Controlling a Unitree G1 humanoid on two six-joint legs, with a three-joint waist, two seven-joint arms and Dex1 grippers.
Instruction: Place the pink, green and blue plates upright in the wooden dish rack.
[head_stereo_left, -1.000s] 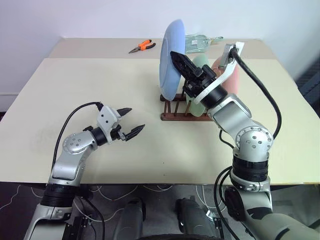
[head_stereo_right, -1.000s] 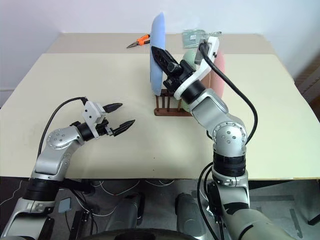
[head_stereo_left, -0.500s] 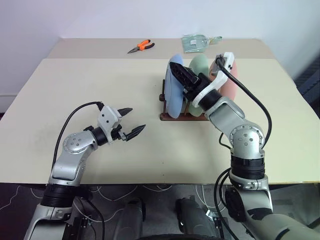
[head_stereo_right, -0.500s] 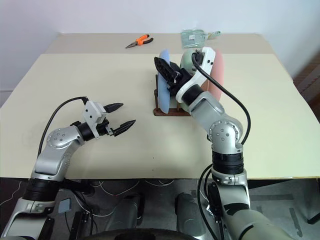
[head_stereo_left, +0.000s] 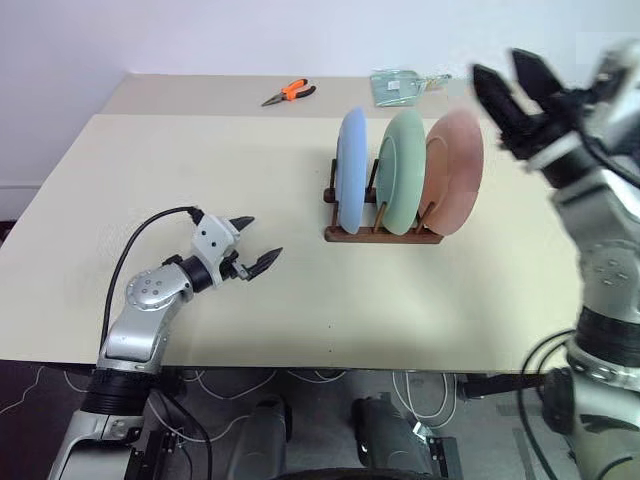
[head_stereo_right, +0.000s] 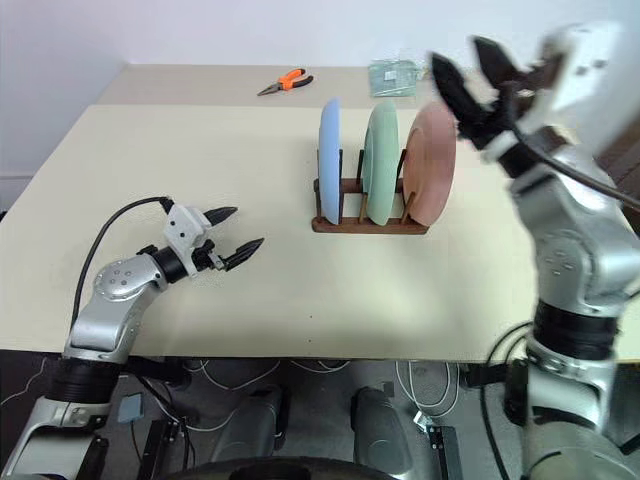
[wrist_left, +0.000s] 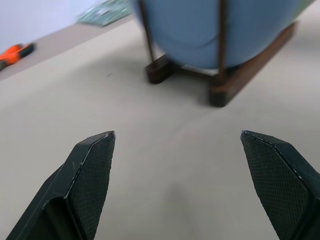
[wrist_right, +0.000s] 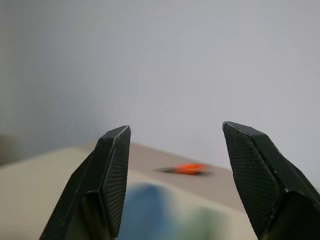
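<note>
All three plates stand upright in the rack (head_stereo_left: 382, 236), well below and to the left of the right end effector (head_stereo_left: 520, 88): blue plate (head_stereo_left: 351, 183) at the rack's left end, green plate (head_stereo_left: 403, 171) in the middle, pink plate (head_stereo_left: 455, 171) nearest that end effector. They look stiff, light, smooth and likely slippery, probably plastic or melamine, so not very fragile; best hold is a pinch on the top rim, across the thin edge, lifting straight up clear of the pegs. The rack looks light enough to slide if a plate gets knocked sideways. Right end effector is spread and empty, raised above the surface (head_stereo_left: 200, 160). Left end effector (head_stereo_left: 257, 243) is spread wide, empty, hovering low over the surface, the rack well off ahead of it. Versus a second ago: the blue plate was pinched up high over the rack by the right end effector, now it sits slotted and released; the right arm has swung up and out to the right. Left end effector is about where it was. Pliers (head_stereo_left: 288, 93) unmoved at far edge.
</note>
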